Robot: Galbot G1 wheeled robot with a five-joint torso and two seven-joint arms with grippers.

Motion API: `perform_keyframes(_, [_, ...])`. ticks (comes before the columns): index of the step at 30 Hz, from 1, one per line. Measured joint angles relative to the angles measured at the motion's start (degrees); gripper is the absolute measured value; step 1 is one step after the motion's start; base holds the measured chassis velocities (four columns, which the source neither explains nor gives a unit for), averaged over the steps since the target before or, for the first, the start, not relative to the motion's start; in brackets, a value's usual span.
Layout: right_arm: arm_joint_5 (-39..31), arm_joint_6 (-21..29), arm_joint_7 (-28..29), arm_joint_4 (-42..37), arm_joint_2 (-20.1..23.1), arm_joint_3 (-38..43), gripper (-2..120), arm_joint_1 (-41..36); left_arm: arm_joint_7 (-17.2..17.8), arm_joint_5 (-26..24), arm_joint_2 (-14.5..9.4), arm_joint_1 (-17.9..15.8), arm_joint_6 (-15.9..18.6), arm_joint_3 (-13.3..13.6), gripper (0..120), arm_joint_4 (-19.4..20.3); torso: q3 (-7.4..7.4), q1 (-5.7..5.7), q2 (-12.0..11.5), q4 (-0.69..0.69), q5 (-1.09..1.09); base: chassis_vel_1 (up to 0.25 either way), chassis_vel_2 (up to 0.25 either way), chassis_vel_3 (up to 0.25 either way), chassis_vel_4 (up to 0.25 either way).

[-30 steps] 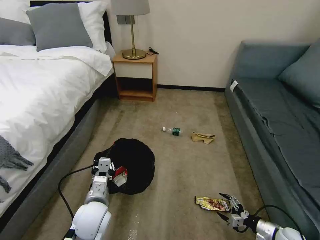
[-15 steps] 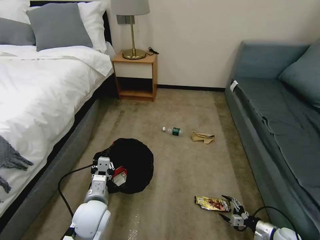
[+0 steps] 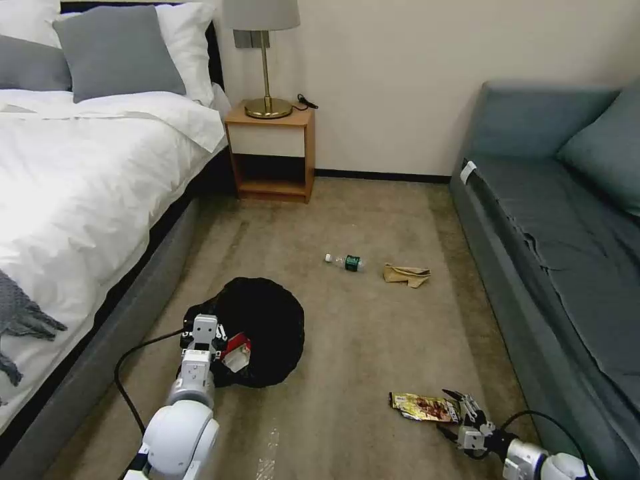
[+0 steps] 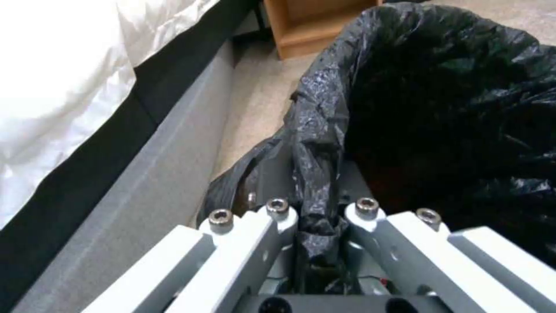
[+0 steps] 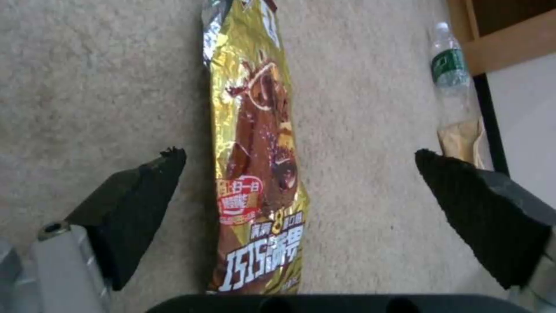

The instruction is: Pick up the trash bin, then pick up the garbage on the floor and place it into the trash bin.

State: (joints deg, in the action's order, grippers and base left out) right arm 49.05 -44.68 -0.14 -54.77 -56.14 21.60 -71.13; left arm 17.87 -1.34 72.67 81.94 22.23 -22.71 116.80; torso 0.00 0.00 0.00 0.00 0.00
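The trash bin [image 3: 267, 320], lined with a black bag, hangs tilted just off the carpet with my left gripper [image 3: 203, 331] shut on its near rim. The left wrist view shows that gripper [image 4: 317, 208] pinching the bag-covered rim of the bin [image 4: 440, 108]. A red-white wrapper [image 3: 238, 353] lies inside. The brown-gold snack wrapper [image 3: 421, 407] lies flat on the carpet, and my right gripper [image 3: 448, 411] is open low at its right end. In the right wrist view the wrapper [image 5: 258, 174] runs between the spread fingers [image 5: 145, 204]. A clear bottle [image 3: 347, 261] and tan paper [image 3: 407, 274] lie farther off.
A bed [image 3: 80, 200] with a grey base runs along the left, close to the bin. A grey sofa [image 3: 567, 253] lines the right, close to my right arm. A wooden nightstand [image 3: 271, 157] with a lamp stands at the far wall. Open carpet [image 3: 360, 347] lies between.
The right arm has sunk a little lower and nearer at the snack wrapper's end, fingers still spread. The bin in the left gripper has drifted slightly left.
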Motion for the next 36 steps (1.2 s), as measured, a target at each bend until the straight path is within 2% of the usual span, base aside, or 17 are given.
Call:
perform_keyframes(16, [0.8, 0.2, 0.2, 2.8, -0.7, -0.2, 98, 2.8, 0.1, 0.0, 0.0, 1.1, -0.5, -0.3, 4, 0.4, 0.0, 0.0, 0.0, 0.01, 0.0, 0.0, 0.0, 0.0, 0.0])
perform_keyframes(20, [1.1, 0.2, -0.1, 3.5, -0.9, 0.0, 88, 3.4, 0.1, 0.0, -0.1, 1.3, -0.5, -0.3, 4, 0.7, 0.0, 0.0, 0.0, 0.0, 0.0, 0.0, 0.0, 0.0, 0.0])
perform_keyframes(22, [1.2, 0.1, -0.1, 4.0, -1.1, 0.0, 77, 3.9, 0.1, 0.0, -0.1, 1.4, -0.5, -0.4, 4, 0.9, 0.0, 0.0, 0.0, 0.0, 0.0, 0.0, 0.0, 0.0, 0.0])
perform_keyframes(24, [1.2, 0.0, -0.1, 4.2, -1.1, 0.0, 74, 4.0, 0.1, 0.0, -0.1, 1.4, -0.5, -0.4, 4, 0.9, 0.0, 0.0, 0.0, 0.0, 0.0, 0.0, 0.0, 0.0, 0.0])
perform_keyframes(27, [1.5, -0.1, -0.3, 4.6, -1.4, 0.0, 60, 4.4, 0.1, 0.0, 0.0, 1.5, -0.5, -0.4, 4, 1.0, 0.0, 0.0, 0.0, 0.0, 0.0, 0.0, 0.0, 0.0, 0.0])
perform_keyframes(29, [1.6, -0.2, -0.3, 4.7, -1.5, 0.0, 57, 4.4, 0.1, 0.0, 0.0, 1.6, -0.6, -0.4, 4, 0.9, 0.0, 0.0, 0.0, 0.0, 0.0, 0.0, 0.0, 0.0, 0.0])
perform_keyframes(31, [1.9, -0.4, -0.5, 4.8, -1.6, -0.1, 47, 4.4, 0.1, 0.0, 0.1, 1.8, -0.8, -0.4, 4, 0.9, 0.0, 0.0, 0.0, 0.0, 0.0, 0.0, 0.0, 0.0, 0.0])
perform_keyframes(32, [1.9, -0.4, -0.5, 4.8, -1.6, -0.1, 47, 4.4, 0.1, 0.0, 0.1, 1.8, -0.8, -0.4, 4, 0.9, 0.0, 0.0, 0.0, 0.0, 0.0, 0.0, 0.0, 0.0, 0.0])
perform_keyframes(34, [1.9, -0.8, -1.0, 5.0, -1.6, 0.0, 37, 4.4, 0.1, 0.1, 0.2, 2.0, -1.0, -0.4, 4, 0.9, 0.0, 0.0, 0.0, 0.0, 0.0, 0.0, 0.0, 0.0, 0.0])
perform_keyframes(36, [2.0, -1.0, -1.2, 5.1, -1.6, 0.0, 32, 4.4, 0.1, 0.1, 0.3, 2.1, -1.1, -0.5, 4, 0.9, 0.0, 0.0, 0.0, 0.0, 0.0, 0.0, 0.0, 0.0, 0.0])
